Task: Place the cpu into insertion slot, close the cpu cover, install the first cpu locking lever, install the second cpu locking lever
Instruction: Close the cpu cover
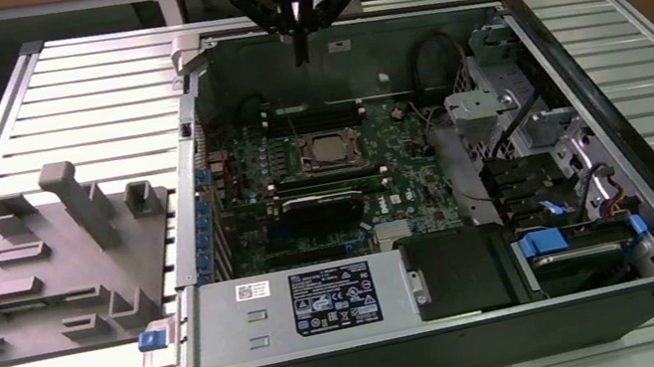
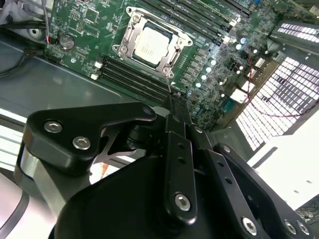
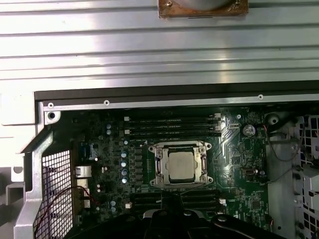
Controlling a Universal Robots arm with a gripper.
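Status: the small flat square silver-grey cpu (image 3: 182, 165) is already sitting in the square silvery-rimmed insertion slot (image 3: 206, 147) on the green circuit board (image 1: 300, 183), roughly mid-board inside the open black computer case (image 1: 464, 346).

The thin silvery square-framed cpu cover (image 3: 161, 167) is looking closed: it is lying flat around the chip, whose top is showing through the window in both wrist views. So steps one and two are reading as done (judging from how things lie).

Locking levers: a thin wire lever (image 3: 199, 184) is running along one edge of the frame. Can't tell whether it is latched, and can't make out the second one, so I'm treating both lever steps as open.

The black gripper (image 1: 301, 55) is hanging above the case's rear wall, at 12 o'clock from the slot in the exterior view and well apart from it. Its jaws are pressed together to a narrow tip, holding nothing.

Chip look: dull, matte metal top, square to the frame, not tilted.

A grey moulded fixture (image 1: 58, 261) is sitting on the slatted metal table (image 1: 82, 95) at 9 o'clock from the case.
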